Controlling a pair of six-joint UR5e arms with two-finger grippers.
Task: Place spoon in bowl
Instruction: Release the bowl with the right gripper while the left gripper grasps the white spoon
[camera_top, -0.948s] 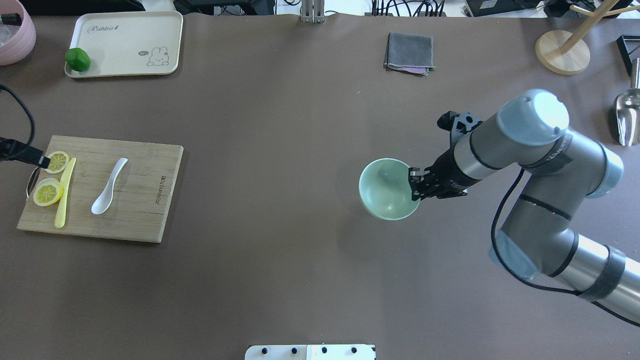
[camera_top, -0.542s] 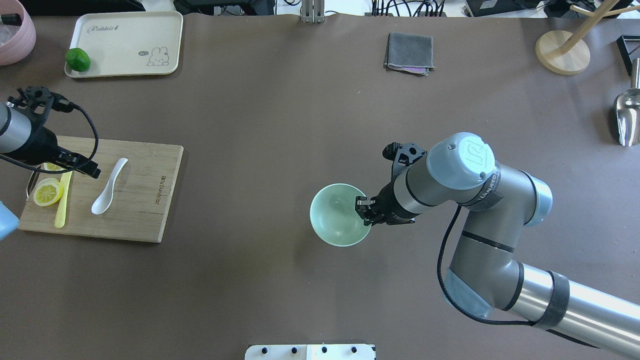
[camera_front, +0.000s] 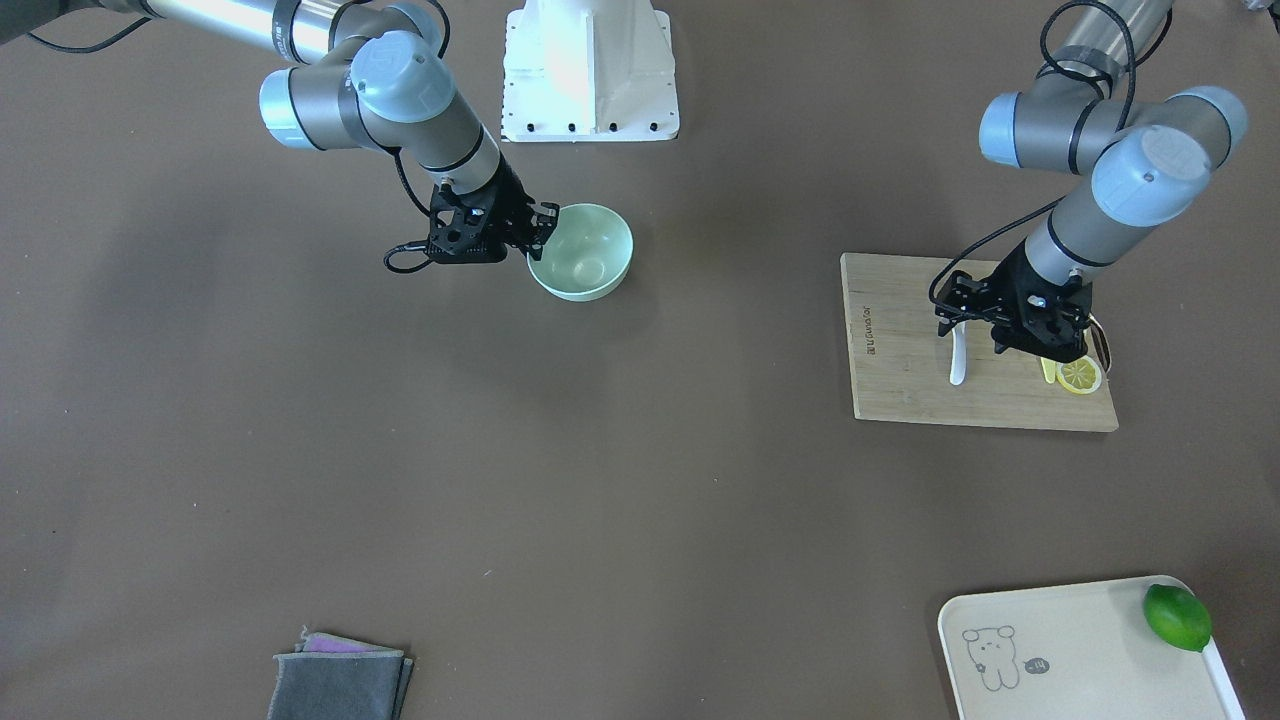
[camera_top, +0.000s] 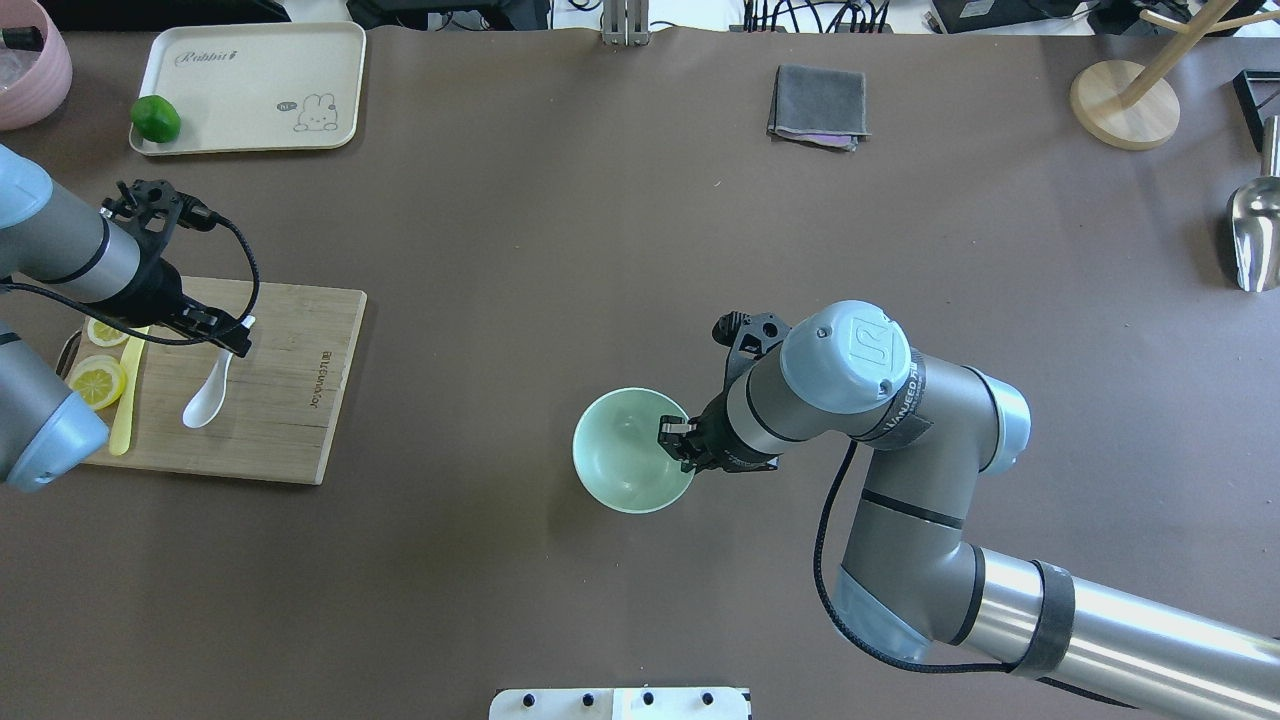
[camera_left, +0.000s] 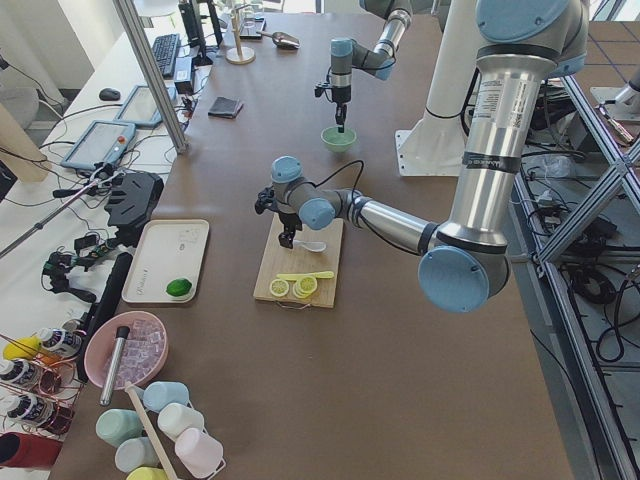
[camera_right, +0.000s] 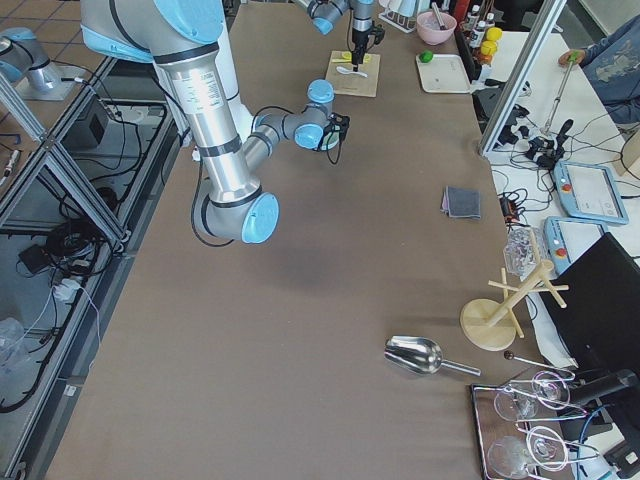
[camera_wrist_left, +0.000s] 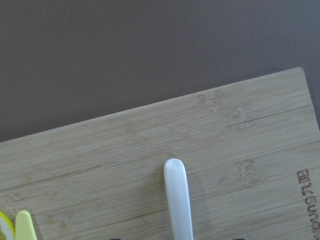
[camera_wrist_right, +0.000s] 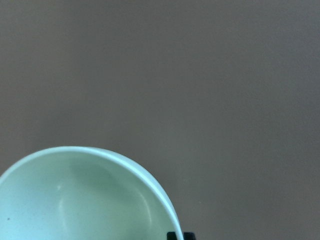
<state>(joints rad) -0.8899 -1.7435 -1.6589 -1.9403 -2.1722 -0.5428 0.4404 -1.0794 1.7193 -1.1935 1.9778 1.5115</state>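
Observation:
The white spoon (camera_top: 208, 397) lies on a wooden cutting board (camera_top: 285, 420), scoop toward the robot; it also shows in the front view (camera_front: 957, 366). My left gripper (camera_top: 234, 338) hovers open just above the handle end. In the left wrist view the handle (camera_wrist_left: 177, 195) runs between two dark fingertips at the bottom edge. The mint-green bowl (camera_top: 625, 455) is mid-table. My right gripper (camera_top: 676, 437) is shut on its right rim. The front view shows the bowl (camera_front: 585, 255) and this gripper (camera_front: 535, 235); the right wrist view shows the bowl's inside (camera_wrist_right: 75, 200).
Two lemon slices (camera_top: 97, 383) and a yellow knife (camera_top: 124, 405) lie on the board's left part. A cream tray (camera_top: 250, 85) with a lime (camera_top: 155, 118) is at the far left. A grey cloth (camera_top: 818, 105), wooden stand (camera_top: 1125, 100) and metal scoop (camera_top: 1255, 235) are farther off.
My right arm has carried the bowl leftward and nearer the robot. My left arm has come in from the left edge over the board to the spoon's handle.

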